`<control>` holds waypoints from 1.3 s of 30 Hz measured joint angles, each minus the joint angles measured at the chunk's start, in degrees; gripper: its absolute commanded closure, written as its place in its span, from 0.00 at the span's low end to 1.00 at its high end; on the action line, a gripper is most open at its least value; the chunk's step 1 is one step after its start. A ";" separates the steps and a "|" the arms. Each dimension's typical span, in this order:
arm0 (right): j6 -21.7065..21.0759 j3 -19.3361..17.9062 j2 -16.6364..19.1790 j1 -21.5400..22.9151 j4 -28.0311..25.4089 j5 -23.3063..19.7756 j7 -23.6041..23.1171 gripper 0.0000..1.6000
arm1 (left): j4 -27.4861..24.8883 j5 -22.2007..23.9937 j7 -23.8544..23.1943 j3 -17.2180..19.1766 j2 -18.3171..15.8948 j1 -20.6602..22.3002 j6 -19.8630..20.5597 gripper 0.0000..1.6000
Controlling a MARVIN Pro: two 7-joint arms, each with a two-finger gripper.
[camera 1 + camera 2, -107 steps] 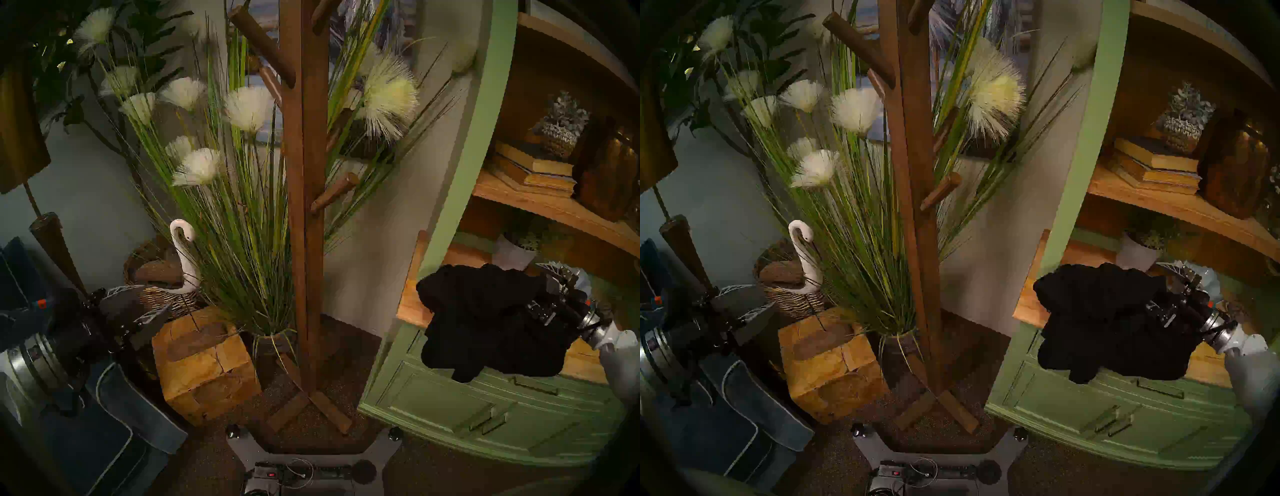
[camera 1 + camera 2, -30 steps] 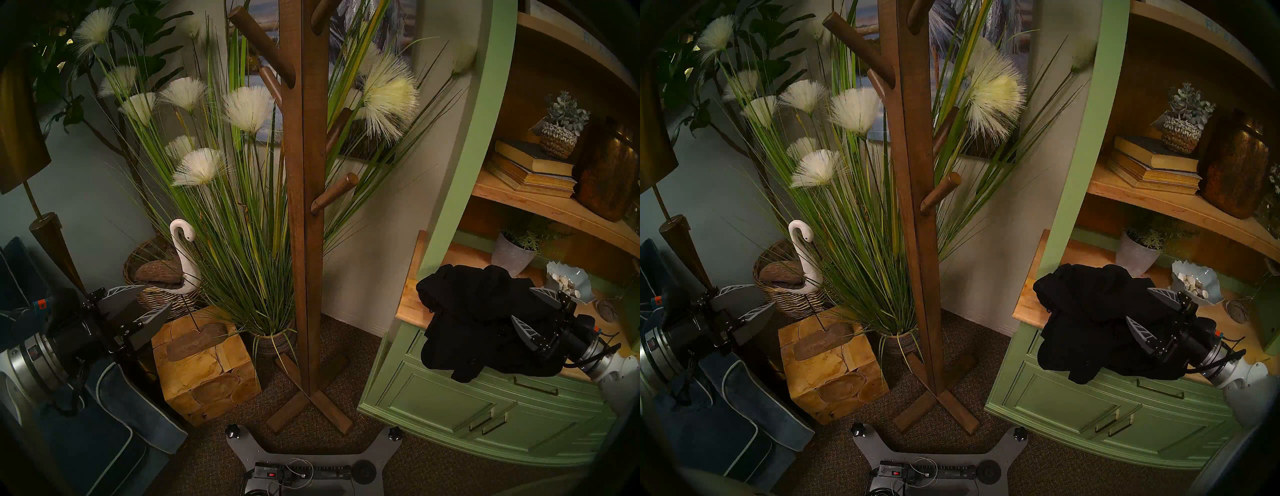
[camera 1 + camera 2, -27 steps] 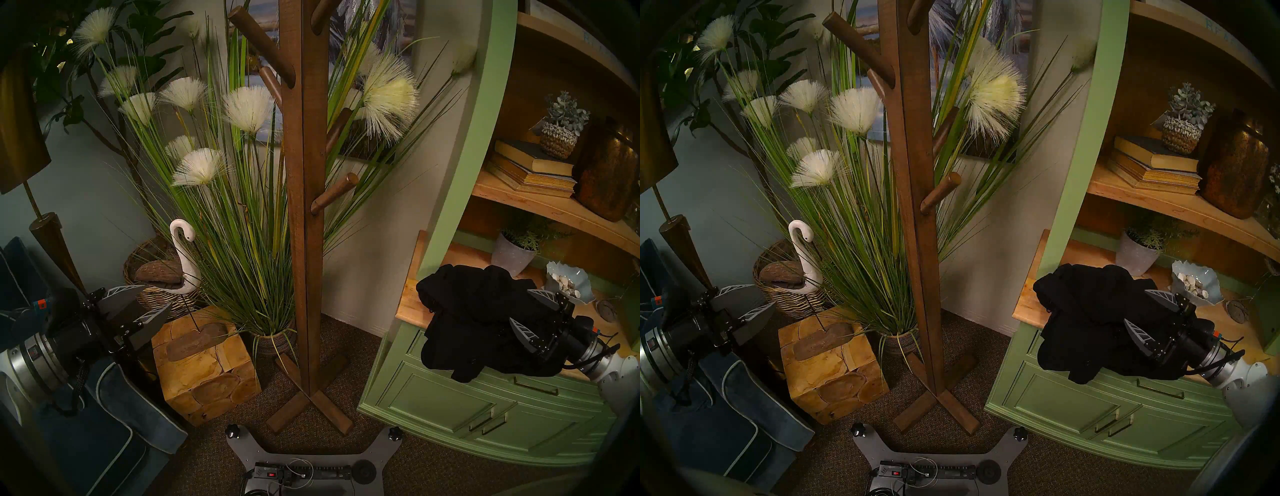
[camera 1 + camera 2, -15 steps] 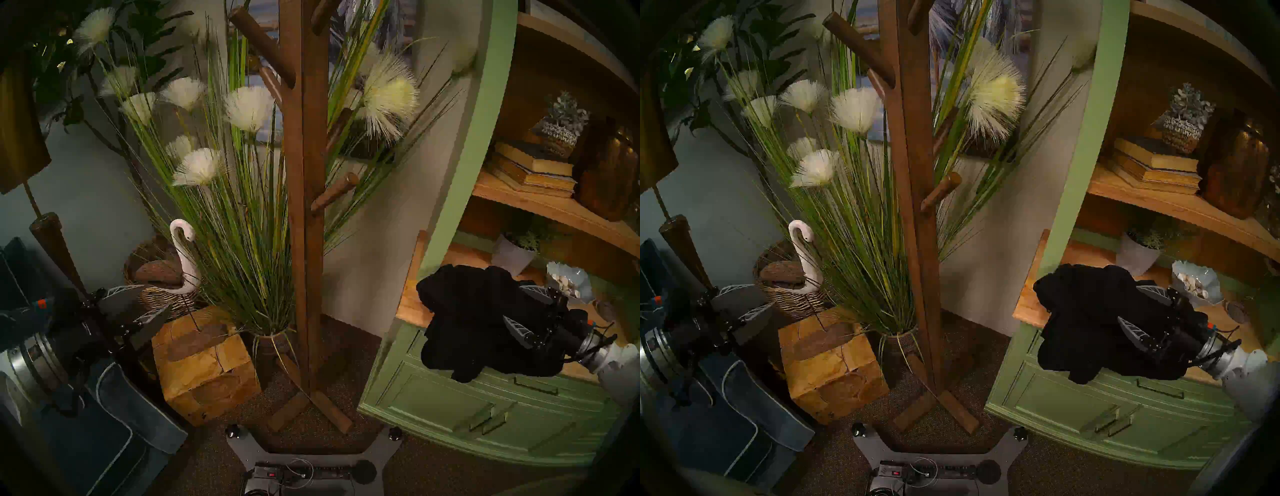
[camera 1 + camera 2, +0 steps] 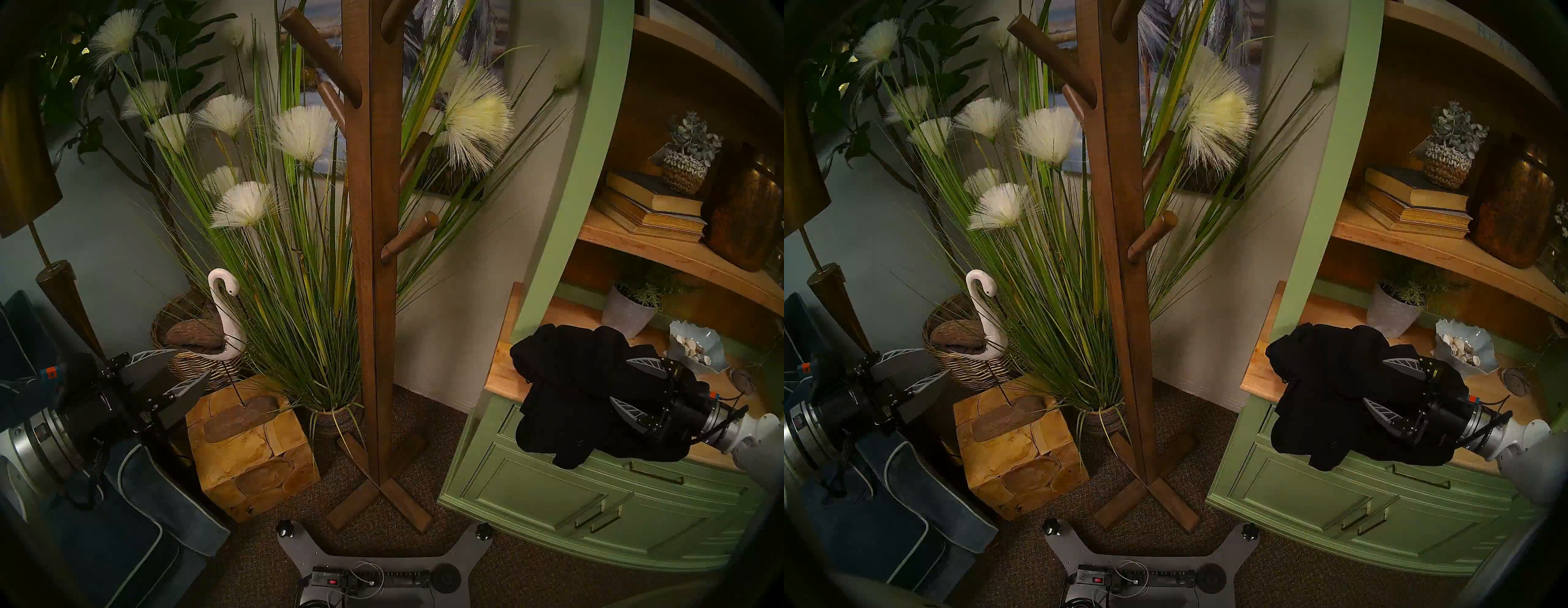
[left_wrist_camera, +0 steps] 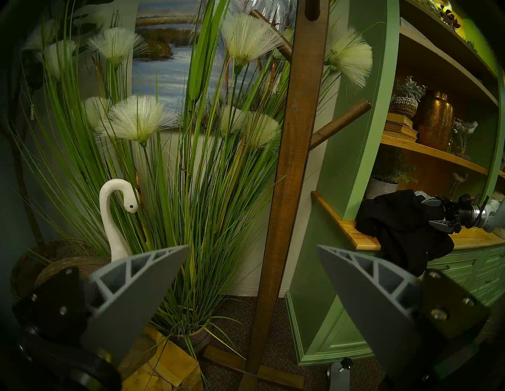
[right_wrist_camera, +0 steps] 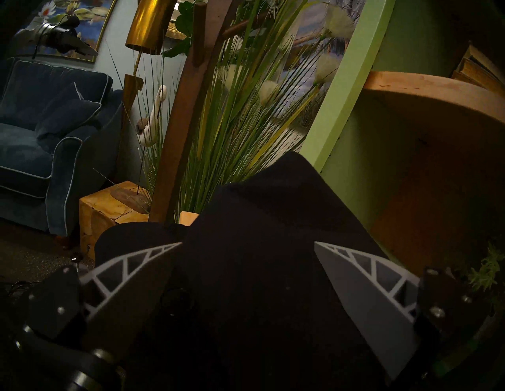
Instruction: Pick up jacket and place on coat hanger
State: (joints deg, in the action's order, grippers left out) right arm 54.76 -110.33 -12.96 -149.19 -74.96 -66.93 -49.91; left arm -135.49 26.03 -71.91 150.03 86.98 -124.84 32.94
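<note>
The black jacket (image 5: 568, 382) lies crumpled on the wooden counter (image 5: 500, 373) of the green cabinet, one part hanging over the front edge. It also shows in the right head view (image 5: 1327, 382) and both wrist views (image 6: 396, 226) (image 7: 259, 213). My right gripper (image 5: 619, 380) (image 5: 1374, 381) (image 7: 247, 243) is open, its two fingers spread over the jacket's right side with fabric between them. The brown wooden coat stand (image 5: 375, 254) (image 5: 1119, 254) (image 6: 287, 191) stands mid-view, its pegs bare. My left gripper (image 5: 193, 361) (image 6: 252, 245) is open and empty, low at the left.
A green shelf cabinet (image 5: 568, 191) holds books, pots and a shell dish (image 5: 695, 346) right of the jacket. Tall grass in a pot (image 5: 335, 418) stands behind the stand. A wood block (image 5: 254, 458), a swan figure (image 5: 225, 314) and a blue armchair (image 5: 140, 530) are at the left.
My right gripper has moved leftward and lower, further onto the jacket, its fingers still apart. The jacket and my left arm have not moved.
</note>
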 measured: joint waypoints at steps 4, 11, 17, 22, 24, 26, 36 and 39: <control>0.00 0.36 1.01 1.73 -1.34 -0.67 0.28 0.00 | 0.00 -0.03 0.01 0.00 0.00 0.00 0.00 0.00; 0.00 0.96 2.71 5.28 -2.89 -1.45 0.84 0.00 | 0.02 -0.05 0.01 -0.01 0.00 0.01 0.00 0.00; 0.00 3.60 3.71 6.96 -0.43 -1.52 1.52 0.00 | 0.01 -0.04 0.00 -0.01 0.00 0.01 0.00 0.00; 0.00 8.11 3.99 7.56 3.19 -1.35 1.71 0.00 | 0.01 -0.02 -0.01 -0.01 0.00 0.01 0.00 0.00; 0.00 9.62 3.58 8.03 3.87 -1.25 1.86 0.00 | 0.00 0.00 -0.02 0.00 0.00 0.01 0.00 0.00; 0.00 11.12 2.74 8.80 4.13 -0.95 2.18 0.00 | 0.00 0.02 -0.02 0.01 0.01 0.01 0.01 0.00; 0.00 13.14 -1.56 13.52 -0.62 3.25 3.41 0.00 | -0.01 0.04 0.00 0.02 0.01 0.01 0.03 0.00; 0.00 12.95 -2.57 14.98 -2.31 4.56 3.93 0.00 | -0.01 0.04 0.01 0.02 0.01 0.01 0.03 0.00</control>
State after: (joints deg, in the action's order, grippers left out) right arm 54.76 -97.39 -15.52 -134.21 -77.27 -62.38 -45.98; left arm -135.50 26.07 -71.90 150.05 86.99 -124.82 32.97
